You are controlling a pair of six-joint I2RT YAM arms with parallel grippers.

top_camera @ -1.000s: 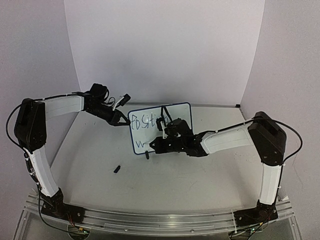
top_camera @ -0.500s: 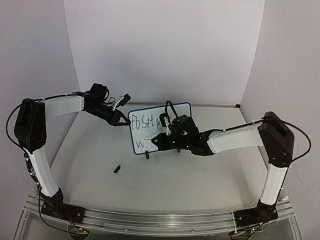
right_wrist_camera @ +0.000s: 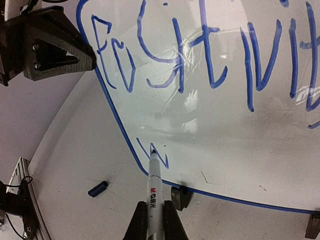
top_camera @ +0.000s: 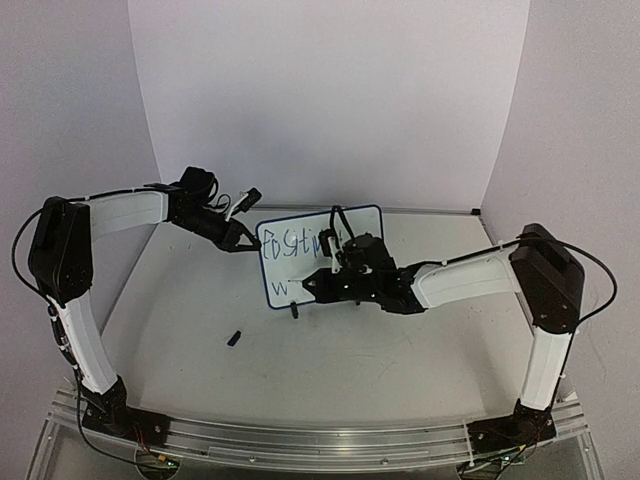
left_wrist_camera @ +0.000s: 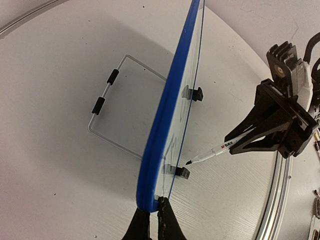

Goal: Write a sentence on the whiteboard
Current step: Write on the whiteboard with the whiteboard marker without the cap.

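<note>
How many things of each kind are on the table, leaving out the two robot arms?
Blue-framed rectangular whiteboard: 1
White marker pen: 1
Dark blue marker cap: 1
Thin wire stand with black sleeves: 1
Total: 4

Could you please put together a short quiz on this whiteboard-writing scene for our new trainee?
1. True or false: the right gripper holds the marker.
2. On the whiteboard, the marker tip is: A at the top line; B by the lower "w"; C at the right edge.
3. What does the left gripper pinch?
Key: 1 true; 2 B; 3 the whiteboard's blue frame edge.
</note>
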